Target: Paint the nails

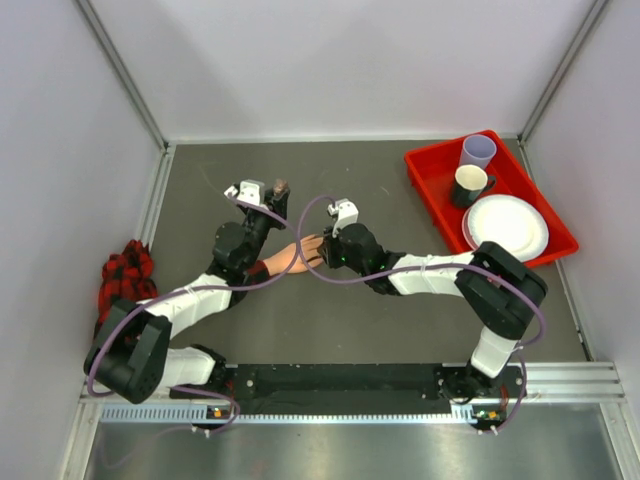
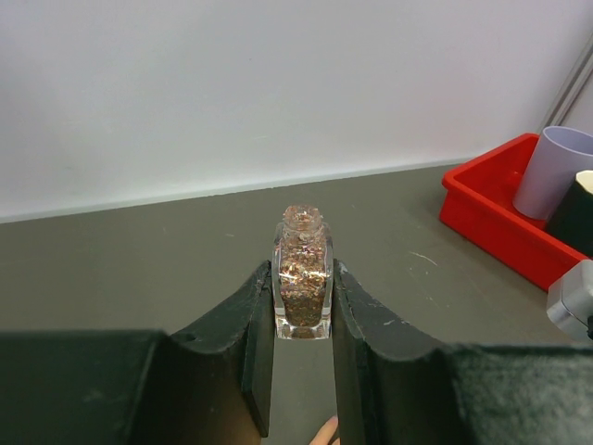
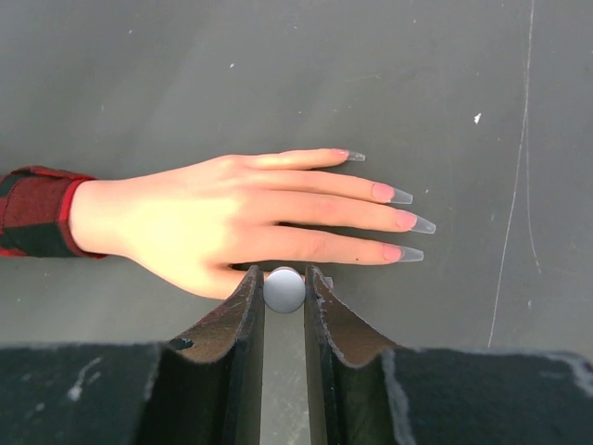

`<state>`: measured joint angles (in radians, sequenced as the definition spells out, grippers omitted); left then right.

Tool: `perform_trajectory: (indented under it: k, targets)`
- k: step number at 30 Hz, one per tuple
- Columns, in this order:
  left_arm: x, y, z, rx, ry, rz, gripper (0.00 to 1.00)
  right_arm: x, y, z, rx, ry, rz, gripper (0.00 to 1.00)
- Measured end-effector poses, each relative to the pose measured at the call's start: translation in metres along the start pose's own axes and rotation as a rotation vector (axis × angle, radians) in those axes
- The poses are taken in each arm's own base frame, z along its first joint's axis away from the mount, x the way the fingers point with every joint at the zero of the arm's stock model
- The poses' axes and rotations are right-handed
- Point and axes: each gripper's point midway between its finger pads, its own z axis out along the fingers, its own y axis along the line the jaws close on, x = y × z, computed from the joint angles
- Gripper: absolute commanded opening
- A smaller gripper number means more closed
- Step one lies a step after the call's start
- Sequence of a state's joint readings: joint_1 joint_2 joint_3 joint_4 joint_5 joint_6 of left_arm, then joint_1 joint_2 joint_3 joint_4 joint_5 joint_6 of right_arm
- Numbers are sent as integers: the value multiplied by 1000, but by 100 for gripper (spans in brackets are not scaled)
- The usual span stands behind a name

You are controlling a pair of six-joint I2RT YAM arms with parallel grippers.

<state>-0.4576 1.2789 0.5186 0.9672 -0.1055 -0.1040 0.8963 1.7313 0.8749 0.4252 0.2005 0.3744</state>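
Left arm and right arm had black joints, white links, a lilac cable along each; bolted at black base rail ends. Left gripper and right gripper were matte black.

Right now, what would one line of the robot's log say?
left hand shut on glitter polish bottle | right hand shut on round grey knob by mannequin hand | nails long, clear-tipped

Top view: high, far, looking down. Wrist views: close, low; right shares mannequin hand with top.
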Motion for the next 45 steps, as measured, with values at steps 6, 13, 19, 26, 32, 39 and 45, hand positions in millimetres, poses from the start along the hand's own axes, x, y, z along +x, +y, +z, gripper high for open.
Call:
perform_trajectory:
  k: [6, 13, 19, 26, 32, 39, 45]
  targets:
    - [1, -1, -1, 7, 3, 1, 0, 1, -2, 0, 19, -2, -3, 0]
    - [1, 0, -1, 9, 3, -1, 0, 3, -4, -1, 26, 9, -6, 0]
    - [-1, -1, -1, 14, -2, -2, 0, 11, -6, 1, 34, 28, -11, 0]
    - [-1, -2, -1, 18, -1, -2, 0, 19, -6, 3, 36, 48, -18, 0]
    - [-1, -2, -1, 24, -1, -3, 0, 19, -6, 3, 36, 48, -18, 0]
    - [-1, -2, -1, 25, -1, -5, 0, 24, -8, 6, 41, 58, -20, 0]
    - [-1, -2, -1, 25, 0, -5, 0, 26, -8, 6, 42, 62, -23, 0]
